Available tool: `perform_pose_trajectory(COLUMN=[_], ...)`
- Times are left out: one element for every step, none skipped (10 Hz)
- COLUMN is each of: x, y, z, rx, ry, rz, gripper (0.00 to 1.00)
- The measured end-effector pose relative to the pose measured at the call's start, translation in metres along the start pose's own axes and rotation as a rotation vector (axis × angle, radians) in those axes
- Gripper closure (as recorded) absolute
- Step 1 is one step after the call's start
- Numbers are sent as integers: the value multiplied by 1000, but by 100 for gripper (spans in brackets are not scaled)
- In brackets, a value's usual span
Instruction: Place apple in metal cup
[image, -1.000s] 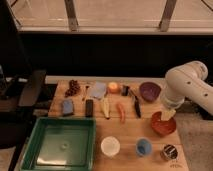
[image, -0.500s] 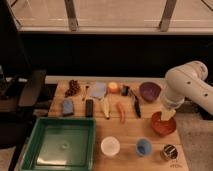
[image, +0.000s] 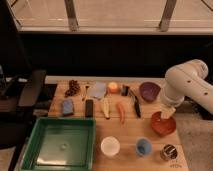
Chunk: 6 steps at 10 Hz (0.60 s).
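Gripper (image: 167, 113) hangs over the round red bowl (image: 161, 128) at the right; whether it grips anything, I cannot tell. Shiny silver metal cup (image: 168, 151) stands empty-looking, well apart from the small orange-yellow apple (image: 114, 87); placing remains undone.

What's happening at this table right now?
The robot's arm reaches in from the right, and its claw hangs just above the red bowl on the right side of the wooden table. The apple lies untouched in the back row of items, well to the claw's left. The metal cup stands at the front right corner, beside the blue cup. The apple has not yet been picked up or put in the cup.
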Motion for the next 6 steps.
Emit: perform_pose_trajectory(x=[-16, -36, -55, -77, -93, -108], y=[-17, -40, -63, -89, -113, -138], z=[-1, 0, 0, 2, 1, 1], rx=[13, 27, 39, 59, 88, 114], ry=[-14, -30, -50, -79, -112, -157], rz=[-24, -48, -68, -86, -89, -83], gripper=[35, 35, 35, 35, 35, 35])
